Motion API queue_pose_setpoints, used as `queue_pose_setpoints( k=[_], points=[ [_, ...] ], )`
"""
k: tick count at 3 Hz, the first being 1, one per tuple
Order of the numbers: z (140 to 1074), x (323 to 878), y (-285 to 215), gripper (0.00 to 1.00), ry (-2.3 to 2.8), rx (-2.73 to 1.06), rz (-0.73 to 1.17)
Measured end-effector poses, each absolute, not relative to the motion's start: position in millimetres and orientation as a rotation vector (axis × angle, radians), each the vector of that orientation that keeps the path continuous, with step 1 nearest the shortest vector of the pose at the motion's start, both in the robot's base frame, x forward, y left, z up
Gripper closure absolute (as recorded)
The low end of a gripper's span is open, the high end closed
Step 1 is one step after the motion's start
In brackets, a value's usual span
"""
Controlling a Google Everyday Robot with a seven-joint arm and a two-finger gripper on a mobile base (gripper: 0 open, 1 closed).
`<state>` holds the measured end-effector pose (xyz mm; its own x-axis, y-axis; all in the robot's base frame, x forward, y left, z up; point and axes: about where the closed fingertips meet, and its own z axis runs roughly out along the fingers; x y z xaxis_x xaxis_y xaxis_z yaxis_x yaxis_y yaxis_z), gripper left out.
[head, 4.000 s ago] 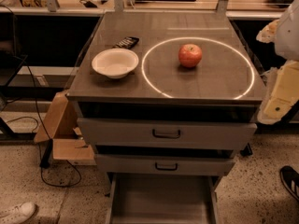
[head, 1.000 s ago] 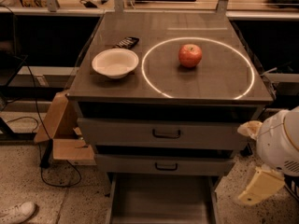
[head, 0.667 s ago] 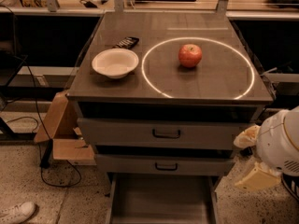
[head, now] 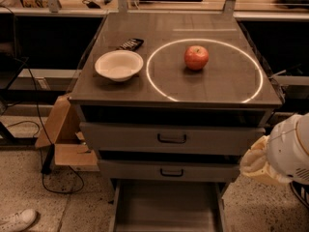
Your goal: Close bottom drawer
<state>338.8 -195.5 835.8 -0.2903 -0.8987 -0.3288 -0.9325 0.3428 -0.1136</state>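
gripper (head: 257, 162) dropped lower, now beside middle drawer (head: 145, 170) — right end

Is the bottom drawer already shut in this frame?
No, the bottom drawer stands pulled out, its flat inside exposed, while the gripper hangs right of the middle drawer.

The cream-yellow padded gripper (head: 257, 165) hangs at the near right, below a white rounded arm shell (head: 291, 148). A red, yellow-flecked apple (head: 196, 57) sits inside a thin white ring (head: 147, 71) on the brown-grey cabinet top (head: 217, 30). To the left is a plain white bowl (head: 119, 65). The open bottom drawer (head: 166, 207) is flat grey, and the floor (head: 84, 209) is speckled beige.
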Motion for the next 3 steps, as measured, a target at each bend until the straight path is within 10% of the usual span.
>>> queue_pose_setpoints(
  k=[3],
  points=[
    [732.1,311.4,-155.7,1.00,2.320,-1.572,0.198]
  ],
)
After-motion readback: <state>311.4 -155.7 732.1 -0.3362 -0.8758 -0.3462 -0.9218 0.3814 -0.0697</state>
